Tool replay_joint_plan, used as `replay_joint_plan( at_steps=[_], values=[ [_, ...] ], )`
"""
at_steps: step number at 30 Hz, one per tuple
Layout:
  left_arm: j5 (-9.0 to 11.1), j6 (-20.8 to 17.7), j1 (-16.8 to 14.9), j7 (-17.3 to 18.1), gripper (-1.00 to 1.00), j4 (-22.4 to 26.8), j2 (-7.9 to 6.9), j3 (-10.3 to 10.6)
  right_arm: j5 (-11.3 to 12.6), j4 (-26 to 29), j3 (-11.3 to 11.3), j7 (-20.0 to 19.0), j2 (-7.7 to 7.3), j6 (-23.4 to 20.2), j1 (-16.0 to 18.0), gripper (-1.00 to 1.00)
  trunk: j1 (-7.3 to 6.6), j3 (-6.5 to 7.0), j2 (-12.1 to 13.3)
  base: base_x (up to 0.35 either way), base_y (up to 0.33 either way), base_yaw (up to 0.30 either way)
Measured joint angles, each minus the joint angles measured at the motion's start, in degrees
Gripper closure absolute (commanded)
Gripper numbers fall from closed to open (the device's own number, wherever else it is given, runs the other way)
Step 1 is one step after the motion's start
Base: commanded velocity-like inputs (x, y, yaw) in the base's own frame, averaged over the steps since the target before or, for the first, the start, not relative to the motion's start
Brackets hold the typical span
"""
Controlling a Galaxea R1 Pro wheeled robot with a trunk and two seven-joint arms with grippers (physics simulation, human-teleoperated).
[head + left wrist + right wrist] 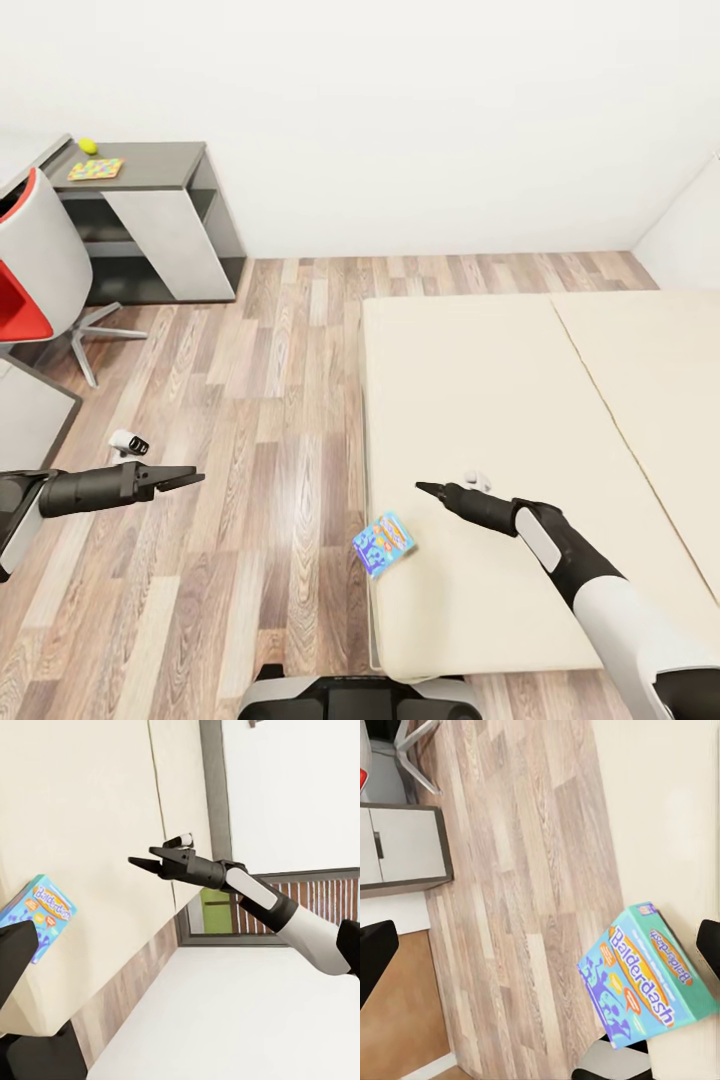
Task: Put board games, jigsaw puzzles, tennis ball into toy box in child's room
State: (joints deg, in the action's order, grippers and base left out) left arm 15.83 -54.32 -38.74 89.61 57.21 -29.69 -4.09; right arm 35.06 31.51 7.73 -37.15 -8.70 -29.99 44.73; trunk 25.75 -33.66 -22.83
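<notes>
**A:** What lies closest to the robot?

**B:** A small blue board game [385,543] reading "Balderdash". It lies on the beige mattress of the bed [520,420], right at the mattress's left edge and near its front corner, with one corner poking out over the wooden floor [250,480]. In the right wrist view the same box [649,984] sits just ahead, between the two dark fingertips [376,956].

**A:** And the arms?

**B:** The right gripper [428,489] hovers above the mattress, just beyond the box, not touching it. It carries nothing, and its fingers are open, spread apart. The left wrist view shows that gripper [142,862] from the side, again holding nothing. The left gripper [185,478] hangs over the floor, well apart from the bed, also open and empty.

**A:** What is farther away?

**B:** A chair [35,270] with a grey shell and red seat stands at the left edge of the head view. Beyond it, against the far wall, is the dark grey end section of the table [160,168]. On that tabletop a bright jigsaw puzzle [96,169] lies flat near the front edge, and the tennis ball [88,146] rests just behind it, toward the back edge.
</notes>
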Motion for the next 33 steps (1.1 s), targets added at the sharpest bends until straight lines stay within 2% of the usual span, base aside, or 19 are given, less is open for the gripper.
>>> replay_joint_plan(
  at_steps=[12, 22, 33],
  values=[
    [0.0, 0.0, 0.0, -0.1, -1.0, 0.0, 0.32, 0.1, 0.4, 0.1, 0.0, -0.1, -1.23, 0.1, 0.0, -1.0, 0.0, 1.15, 0.0, 0.0, 0.0, 0.0],
    [0.0, 0.0, 0.0, -0.1, -1.0, 0.0, 0.6, 0.1, 0.3, 2.1, 0.0, -3.5, -1.41, 0.3, -0.5, -1.0, 0.0, 2.1, 0.0, 0.0, 0.0, 0.0],
    [0.0, 0.0, 0.0, -0.1, -1.0, 0.0, 0.62, 0.1, 0.2, 4.0, 0.0, -4.3, -1.43, 0.3, -1.9, -1.0, 0.0, 3.15, 0.0, 0.0, 0.0, 0.0]
  ],
)
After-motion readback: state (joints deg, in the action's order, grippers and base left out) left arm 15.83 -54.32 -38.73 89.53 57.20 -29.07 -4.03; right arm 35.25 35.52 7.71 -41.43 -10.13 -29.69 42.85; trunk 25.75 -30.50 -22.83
